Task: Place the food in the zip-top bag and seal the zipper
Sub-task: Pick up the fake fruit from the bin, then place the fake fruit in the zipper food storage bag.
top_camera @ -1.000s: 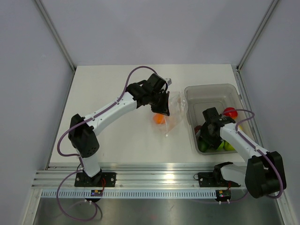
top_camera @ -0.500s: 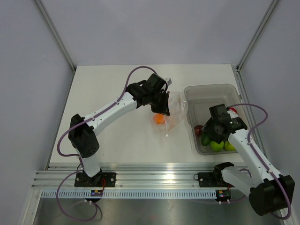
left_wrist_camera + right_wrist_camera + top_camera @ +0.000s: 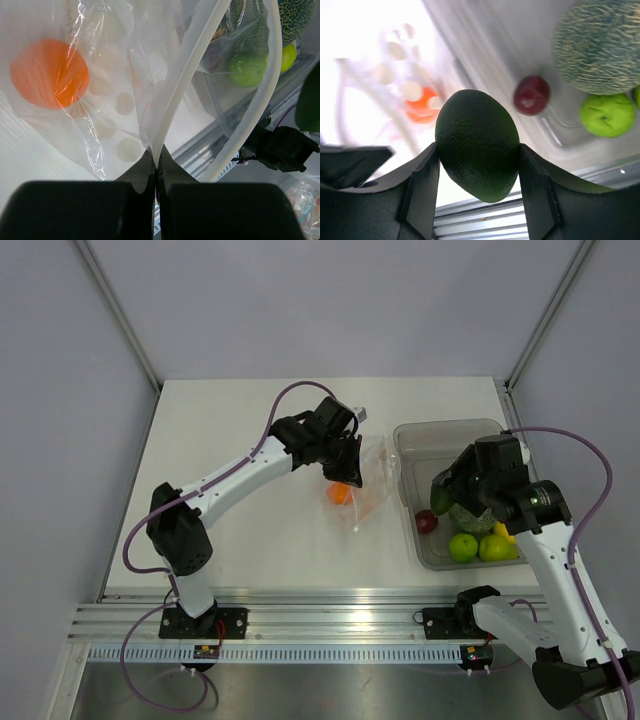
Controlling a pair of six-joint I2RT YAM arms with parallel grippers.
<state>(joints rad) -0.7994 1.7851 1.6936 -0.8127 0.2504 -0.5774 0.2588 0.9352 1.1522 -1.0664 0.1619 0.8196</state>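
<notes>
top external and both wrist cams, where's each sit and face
top external: above, behind the bases, looking down on the table; both arms show.
left wrist: on left gripper, facing the pinched zip-top bag; fingers show.
right wrist: on right gripper, facing down at the tub; fingers hold a dark green fruit.
shared: the orange, in all three.

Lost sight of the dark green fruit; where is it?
Top view, right side: the fruit sits in the right gripper over the grey tub, near the plum.
</notes>
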